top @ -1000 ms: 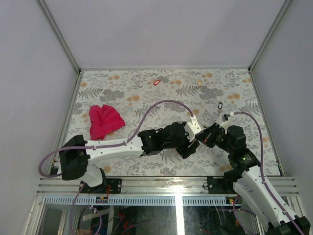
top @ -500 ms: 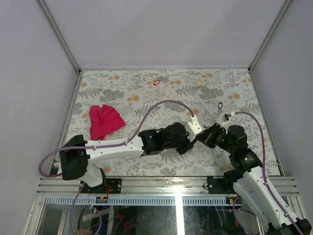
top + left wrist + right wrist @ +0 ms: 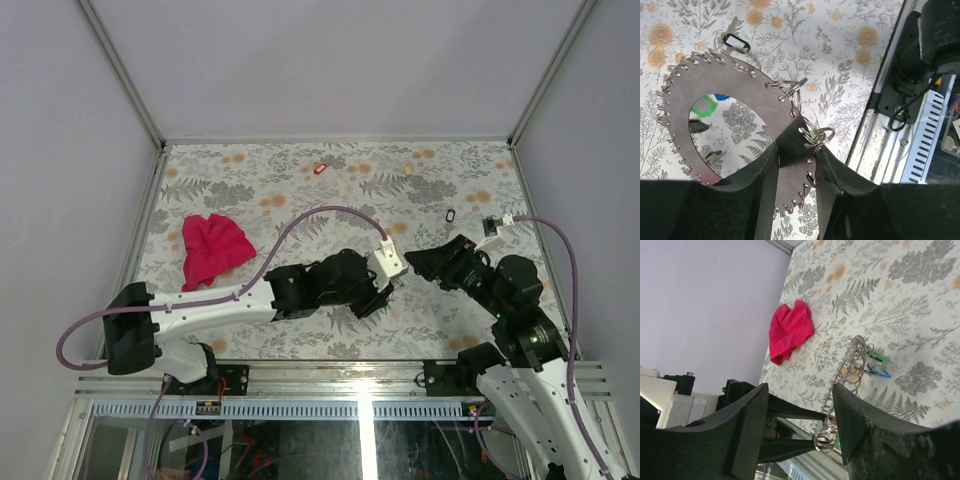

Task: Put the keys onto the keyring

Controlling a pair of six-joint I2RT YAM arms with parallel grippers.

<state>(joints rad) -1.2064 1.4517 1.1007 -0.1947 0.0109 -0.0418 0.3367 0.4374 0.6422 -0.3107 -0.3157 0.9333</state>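
Left pincer (image 3: 795,157) is clamped on the keyring (image 3: 737,80), pads pinching the flat grey band at its near rim. The ring is held up off the table (image 3: 300,200), near the front edge at centre-right. From the right wrist view it shows edge-on and tilted.

Small split rings (image 3: 790,91) are threaded through holes along the ring's outer edge. Two sit just beside the grip.

A green tag (image 3: 704,106) shows through the ring's hole. From the right wrist view, green and blue tags (image 3: 879,365) sit just beside the ring. Can't tell if they hang on it or lie on the table.

Right pincer (image 3: 799,390) is open, fingers well apart, holding nothing. It points at the ring from the right, close to it but apart from it.

Loose keys on the table:
- Black-tagged key (image 3: 450,215) on the right, beyond the right pincer.
- Red-tagged key (image 3: 320,169) near the far edge, centre.
- Cream-tagged key (image 3: 408,171) near the far edge, right of the red one.

Magenta cloth (image 3: 213,247) is bunched on the left of the table, well apart from both pincers.
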